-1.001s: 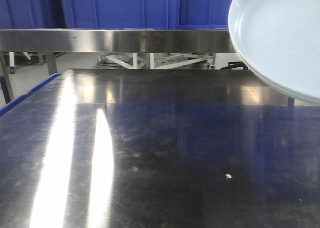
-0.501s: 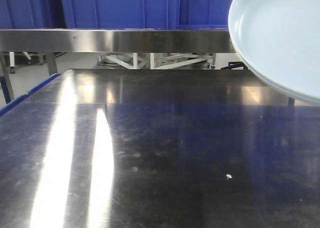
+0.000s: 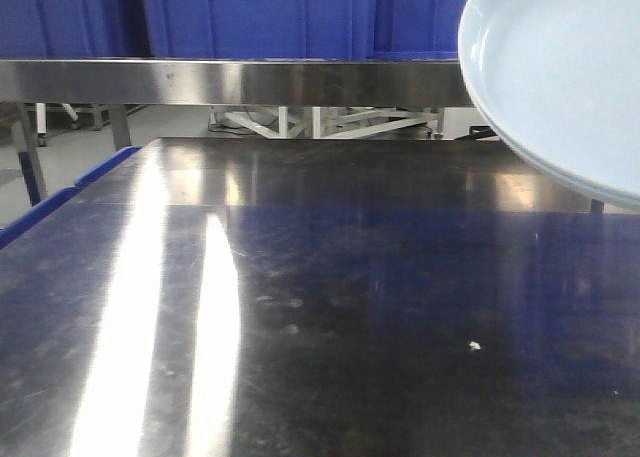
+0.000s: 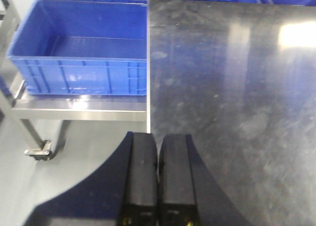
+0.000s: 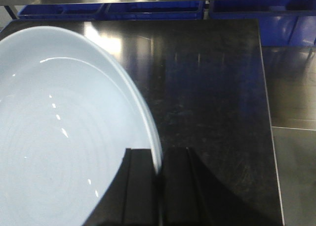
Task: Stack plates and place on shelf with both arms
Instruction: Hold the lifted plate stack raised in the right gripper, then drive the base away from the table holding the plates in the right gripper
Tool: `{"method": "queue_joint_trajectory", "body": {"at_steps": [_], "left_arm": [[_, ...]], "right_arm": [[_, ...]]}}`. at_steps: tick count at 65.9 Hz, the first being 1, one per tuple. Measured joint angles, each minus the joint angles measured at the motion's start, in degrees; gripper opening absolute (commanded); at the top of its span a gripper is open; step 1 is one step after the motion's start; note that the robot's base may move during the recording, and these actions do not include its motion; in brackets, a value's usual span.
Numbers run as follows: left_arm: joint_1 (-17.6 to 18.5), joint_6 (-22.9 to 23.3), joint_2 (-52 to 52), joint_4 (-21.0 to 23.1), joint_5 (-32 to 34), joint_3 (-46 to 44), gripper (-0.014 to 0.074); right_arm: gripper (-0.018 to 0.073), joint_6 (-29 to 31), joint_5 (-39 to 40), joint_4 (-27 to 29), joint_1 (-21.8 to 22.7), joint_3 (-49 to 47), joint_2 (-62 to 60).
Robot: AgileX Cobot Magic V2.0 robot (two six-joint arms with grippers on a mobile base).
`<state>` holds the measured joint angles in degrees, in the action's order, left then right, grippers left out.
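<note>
- Front view: the plates hang in the air at the upper right, tilted, with their near rim low and their face turned to the left. Along the lower edge 2 rims seem to show, 1 nested under the other, so the stacking looks done. They overlap the right end of the steel shelf in this view, but how far they are from it cannot be told. Blue crates stand on the shelf. The dark worktop below carries only a small white speck.
- Left wrist view: the left gripper has its fingers pressed together with nothing between them. It hovers over the left edge of the worktop, beside a blue bin on a low steel rack.
- Right wrist view: the right gripper pinches the near right rim of the plates, 1 finger above and 1 below. All the weight hangs from that single edge.
- Judged step: carrying the stack to the shelf. To do it well, hold the pinch firm and move slowly, because a glossy rim may slip. Level the stack before it reaches the shelf lip, and pick a gap between the crates. The task calls for both arms, so the left gripper would best open and support the opposite rim.
</note>
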<state>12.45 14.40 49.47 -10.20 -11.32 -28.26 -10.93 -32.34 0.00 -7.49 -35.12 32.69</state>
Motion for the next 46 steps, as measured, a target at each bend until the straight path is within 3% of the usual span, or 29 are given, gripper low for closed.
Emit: {"method": "queue_joint_trajectory", "body": {"at_steps": [46], "left_arm": [[0.0, 0.0, 0.0, 0.0, 0.0, 0.0, 0.0089]], "right_arm": [[0.0048, 0.0, 0.0, 0.0, 0.0, 0.0, 0.0]]}}
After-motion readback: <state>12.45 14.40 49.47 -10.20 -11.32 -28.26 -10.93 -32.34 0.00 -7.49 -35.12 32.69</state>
